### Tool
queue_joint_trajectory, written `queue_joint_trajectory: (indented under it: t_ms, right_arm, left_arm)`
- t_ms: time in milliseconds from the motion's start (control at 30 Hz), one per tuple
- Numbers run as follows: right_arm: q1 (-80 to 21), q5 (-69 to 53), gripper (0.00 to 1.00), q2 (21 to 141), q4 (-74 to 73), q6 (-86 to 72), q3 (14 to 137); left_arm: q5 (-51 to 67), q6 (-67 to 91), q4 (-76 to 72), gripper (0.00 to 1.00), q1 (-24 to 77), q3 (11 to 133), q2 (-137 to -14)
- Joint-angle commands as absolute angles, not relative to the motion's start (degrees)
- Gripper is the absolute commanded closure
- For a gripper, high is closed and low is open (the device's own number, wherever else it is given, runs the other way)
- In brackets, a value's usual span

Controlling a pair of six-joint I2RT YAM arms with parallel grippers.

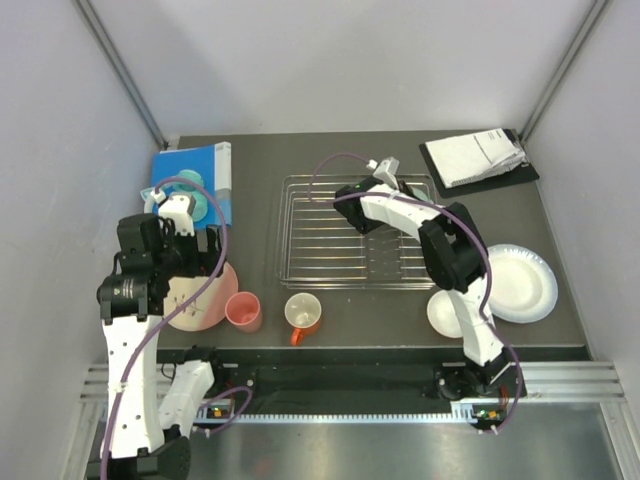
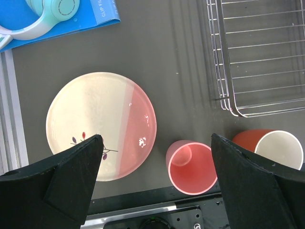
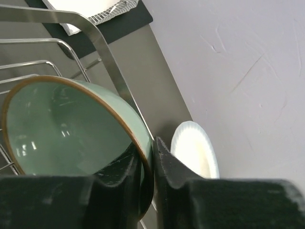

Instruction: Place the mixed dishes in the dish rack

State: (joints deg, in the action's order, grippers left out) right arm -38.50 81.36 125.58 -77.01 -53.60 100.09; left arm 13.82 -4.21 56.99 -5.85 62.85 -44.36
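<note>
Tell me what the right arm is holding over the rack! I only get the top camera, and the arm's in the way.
Observer: A mint-green bowl. The right gripper pinches its rim.
Operator: Is it sitting in the rack?
Observer: The right wrist view shows it tilted, next to the dish rack's corner bar. I cannot tell if it touches the wires.
Operator: What's under the left arm?
Observer: The left gripper hangs wide open above a cream-and-pink plate with a small twig painted on it.
</note>
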Motion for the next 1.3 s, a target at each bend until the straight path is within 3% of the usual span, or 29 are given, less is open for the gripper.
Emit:
queue_joint_trajectory:
  t_ms: [0,100,133,233,400,533,733,833,1000,1100,1133,1267]
  right_arm:
    - [-39.72,87.19,0.74,124.81,-81.21,-53.88,104.06]
    - [-40.69,86.31,0.53,123.58,-81.12,-53.44,104.41]
    - [-40.95,85.79,0.37,122.44,-81.04,-53.35,104.41]
    - [-41.39,84.99,0.14,119.81,-80.95,-53.0,104.33]
    - [-41.48,80.96,0.01,113.39,-81.03,-52.38,102.57]
    - [-41.83,71.66,0.0,96.75,-80.95,-55.53,97.4]
    - [-41.13,47.31,0.03,62.75,-67.52,-54.15,67.39]
    - [-41.04,37.55,0.07,52.95,-69.07,-58.16,59.71]
    - [-40.96,26.04,0.07,47.91,-74.88,-63.89,51.34]
    - [-40.96,23.48,0.08,46.14,-76.46,-67.14,47.29]
    - [-40.96,22.86,0.14,45.79,-76.81,-68.37,46.07]
    - [-40.96,23.99,0.14,45.79,-78.48,-70.49,46.67]
  left_arm:
    - [13.27,-4.83,54.4,0.01,-5.98,62.93,-43.68]
    - [13.1,-5.01,54.49,0.01,-5.98,62.93,-43.86]
    - [13.1,-4.92,54.41,0.01,-5.98,63.02,-43.86]
    - [13.18,-4.92,54.49,0.01,-5.98,63.02,-43.77]
    - [13.62,-5.1,55.11,0.01,-5.98,64.07,-43.77]
    - [12.4,-5.97,54.93,0.01,-6.06,64.25,-43.86]
    - [12.13,-5.89,54.23,0.01,-5.98,64.42,-44.21]
    - [12.13,-5.8,54.23,0.01,-5.98,65.12,-44.47]
    - [12.13,-5.71,54.14,0.01,-5.98,66.53,-45.52]
    - [12.3,-5.62,54.49,0.01,-5.98,67.76,-45.97]
    - [12.13,-5.71,54.58,0.01,-5.98,67.94,-45.97]
    - [11.43,-6.76,55.02,0.01,-5.98,68.29,-45.62]
